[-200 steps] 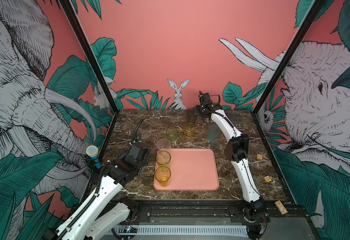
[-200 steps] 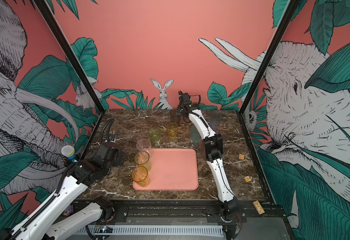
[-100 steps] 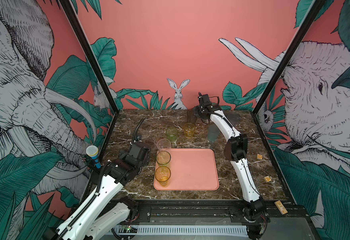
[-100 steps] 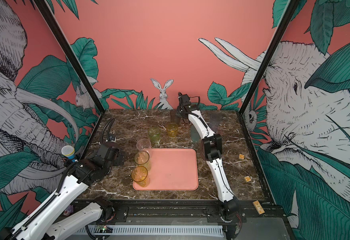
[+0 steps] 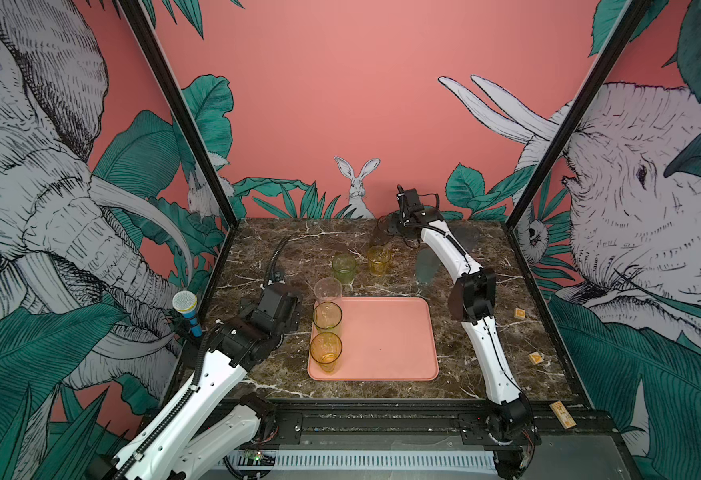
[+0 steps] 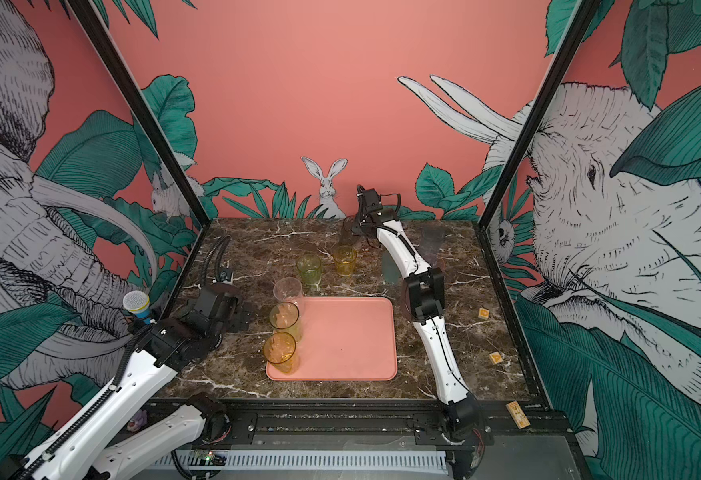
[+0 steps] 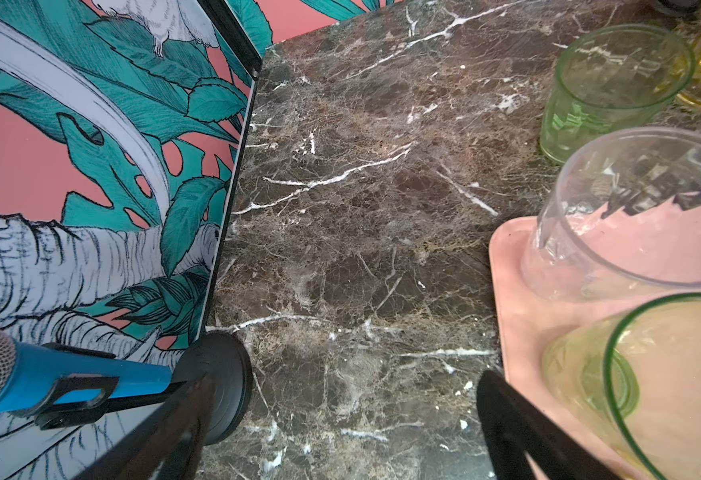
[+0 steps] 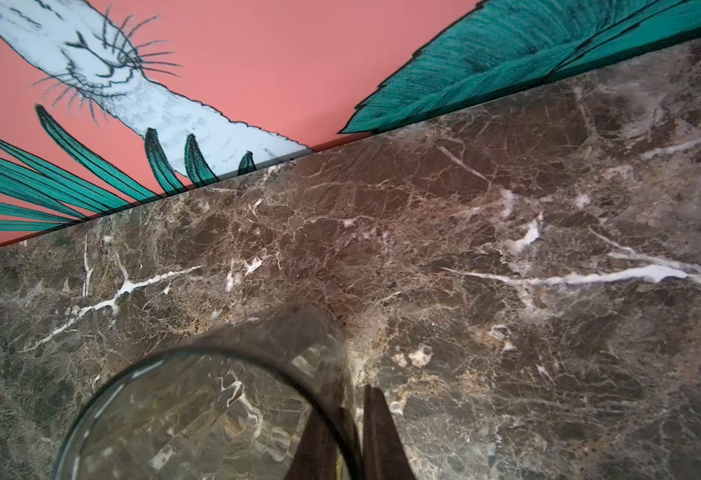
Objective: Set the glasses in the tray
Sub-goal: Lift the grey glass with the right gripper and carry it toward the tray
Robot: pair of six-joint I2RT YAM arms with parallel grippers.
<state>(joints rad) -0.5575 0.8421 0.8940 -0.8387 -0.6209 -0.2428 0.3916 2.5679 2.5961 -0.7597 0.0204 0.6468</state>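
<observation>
One smoky grey glass (image 8: 224,407), rim between fingers of the clamped right gripper (image 8: 355,405); left gripper (image 7: 346,378) agape.

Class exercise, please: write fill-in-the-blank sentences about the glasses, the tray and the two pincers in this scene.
The tray holds ___ tall glasses.
The right pincer grips the smoky grey glass by its ___.
The left pincer is open and holds ___.
Missing words: three; rim; nothing.

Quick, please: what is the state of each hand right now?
Left hand: open, empty.
Right hand: closed on the grey glass.
</observation>
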